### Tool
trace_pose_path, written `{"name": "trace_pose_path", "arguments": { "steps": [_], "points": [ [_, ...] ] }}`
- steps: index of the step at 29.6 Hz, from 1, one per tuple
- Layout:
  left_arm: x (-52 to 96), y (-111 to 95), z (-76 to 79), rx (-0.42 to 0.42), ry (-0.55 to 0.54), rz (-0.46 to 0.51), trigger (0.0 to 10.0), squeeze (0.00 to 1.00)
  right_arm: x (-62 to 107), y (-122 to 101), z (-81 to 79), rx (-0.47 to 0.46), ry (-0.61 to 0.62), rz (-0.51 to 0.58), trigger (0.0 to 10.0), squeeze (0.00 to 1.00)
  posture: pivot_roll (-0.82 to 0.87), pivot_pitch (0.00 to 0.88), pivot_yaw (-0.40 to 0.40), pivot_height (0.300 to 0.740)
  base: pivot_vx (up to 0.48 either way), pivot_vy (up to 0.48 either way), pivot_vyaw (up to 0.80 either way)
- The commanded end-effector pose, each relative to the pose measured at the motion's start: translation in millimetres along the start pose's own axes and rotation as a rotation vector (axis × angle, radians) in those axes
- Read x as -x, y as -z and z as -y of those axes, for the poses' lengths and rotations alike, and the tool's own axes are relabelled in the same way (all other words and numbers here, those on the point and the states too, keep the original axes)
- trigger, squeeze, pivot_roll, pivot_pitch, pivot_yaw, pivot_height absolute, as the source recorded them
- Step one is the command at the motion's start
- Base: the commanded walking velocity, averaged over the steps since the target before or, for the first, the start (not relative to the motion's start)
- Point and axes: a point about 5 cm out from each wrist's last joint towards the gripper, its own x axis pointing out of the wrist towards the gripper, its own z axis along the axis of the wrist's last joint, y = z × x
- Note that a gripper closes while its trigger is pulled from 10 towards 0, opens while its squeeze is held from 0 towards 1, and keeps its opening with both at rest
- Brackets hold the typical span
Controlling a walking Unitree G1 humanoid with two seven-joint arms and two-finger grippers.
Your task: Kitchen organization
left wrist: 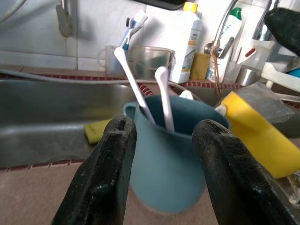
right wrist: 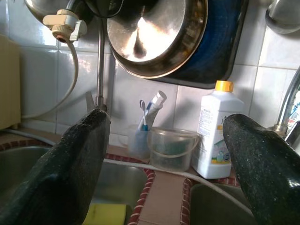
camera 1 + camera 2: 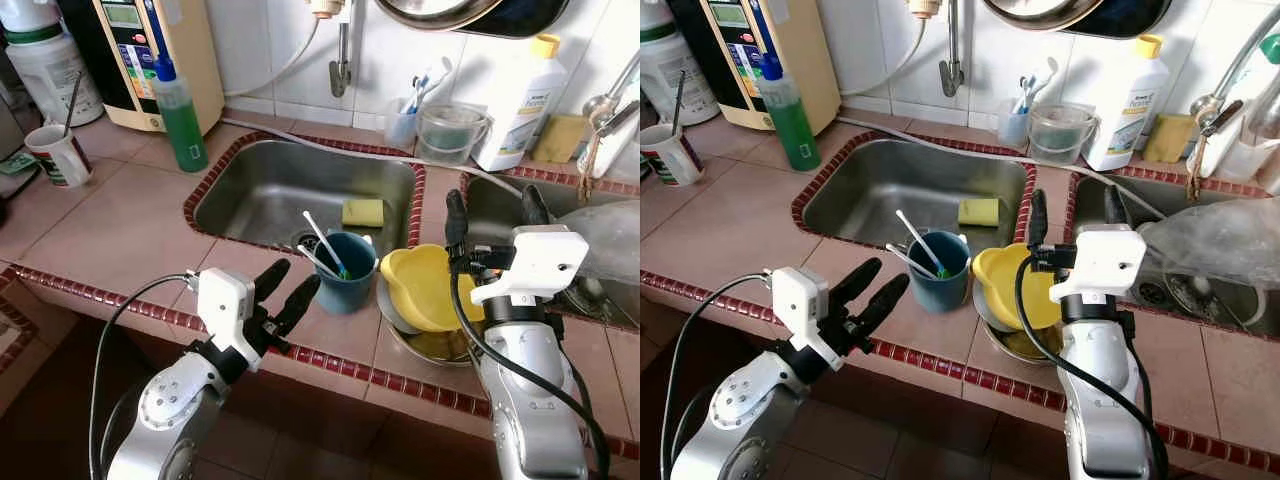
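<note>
left gripper (image 3: pixel 284 291) sits low at the counter's front edge, fingers spread and holding nothing, aimed at the blue cup (image 3: pixel 345 272) just ahead of it. blue cup stands upright on the counter (image 3: pixel 120 230) at the sink's (image 3: pixel 270 195) front rim, white utensils (image 3: pixel 322 243) inside, yellow bowl (image 3: pixel 425 288) touching its side. right gripper (image 3: pixel 486 212) is raised beyond the yellow bowl, fingers wide apart, empty. yellow sponge (image 3: pixel 362 212) lies in the sink behind the cup.
</note>
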Motion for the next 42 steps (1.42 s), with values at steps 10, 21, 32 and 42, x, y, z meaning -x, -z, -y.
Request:
{"name": "trace_pose_path", "arguments": {
  "steps": [10,21,32,42],
  "points": [
    [-5.1,-5,2.1,0.005,0.000,0.020,10.0,0.00,1.4,-5,-0.6,-0.005,-0.004,0.005,10.0,0.00,-0.16,0.080,0.032,0.740,0.000,0.000,0.00],
    [-15.3,-7,5.6,0.012,0.021,0.039,10.0,0.00,2.2,-5,-0.6,0.001,-0.002,0.003,10.0,0.00,-0.19,0.069,0.044,0.740,0.000,0.000,0.00],
    [-21.2,-9,6.7,0.017,0.036,0.051,10.0,0.00,25.0,-9,-18.7,-0.046,-0.205,-0.045,10.0,0.00,-0.20,0.080,0.050,0.740,0.000,0.000,0.00],
    [-21.8,-12,2.8,0.012,0.037,0.051,10.0,0.00,53.6,-18,-21.7,-0.033,-0.299,-0.094,10.0,0.00,-0.22,0.100,0.062,0.740,0.000,0.000,0.00]
  ]
}}
